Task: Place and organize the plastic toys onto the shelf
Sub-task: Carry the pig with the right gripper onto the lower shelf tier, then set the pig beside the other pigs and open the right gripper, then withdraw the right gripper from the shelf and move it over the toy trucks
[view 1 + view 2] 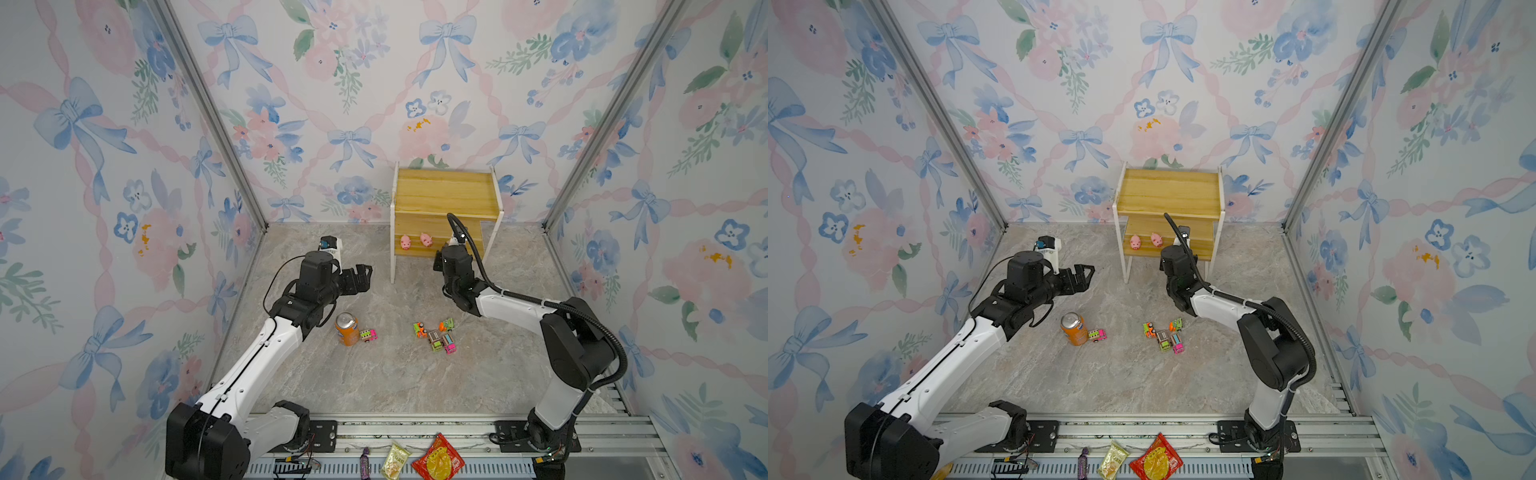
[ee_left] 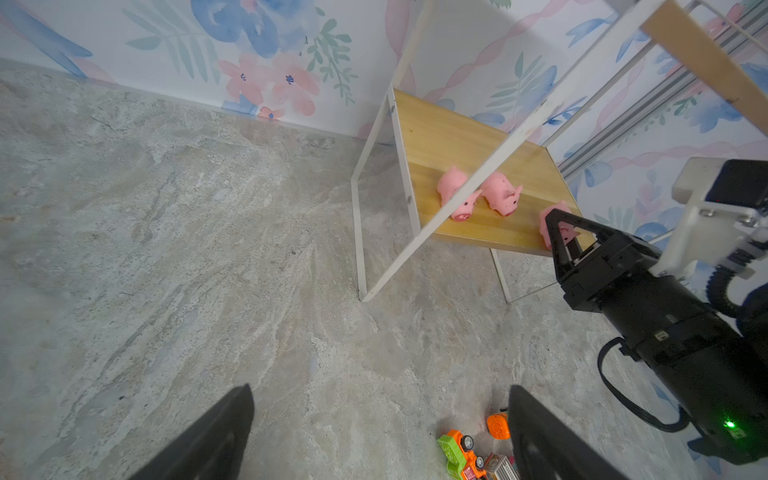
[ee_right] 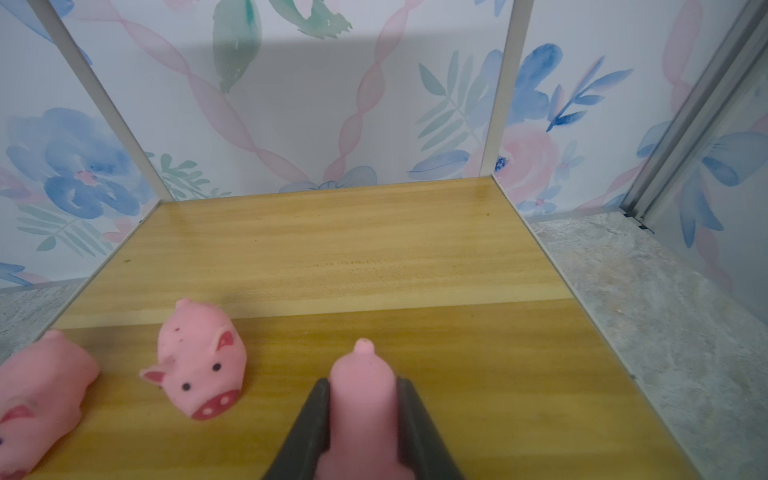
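The shelf (image 1: pixel 446 195) (image 1: pixel 1169 191) stands against the back wall. Two pink pigs (image 1: pixel 405 242) (image 1: pixel 426 239) lie on its lower board (image 3: pixel 332 249). My right gripper (image 3: pixel 363 384) is shut on a third pink pig (image 3: pixel 361 399), held just above that board to the right of the other two (image 3: pixel 199 365). In the left wrist view this held pig (image 2: pixel 559 210) shows behind the right gripper's fingers (image 2: pixel 555 241). My left gripper (image 1: pixel 361 276) (image 2: pixel 380 388) hangs open and empty above the floor, left of the shelf. Several toy trucks (image 1: pixel 436 336) (image 1: pixel 1165 336) cluster on the floor; one truck (image 1: pixel 368 335) sits beside the can.
An orange soda can (image 1: pixel 346 328) (image 1: pixel 1073 328) stands on the floor under the left arm. Snack packets (image 1: pixel 438 459) (image 1: pixel 395 459) lie on the front rail. The shelf's white legs (image 2: pixel 359 232) stand near the left gripper. Floral walls close in three sides.
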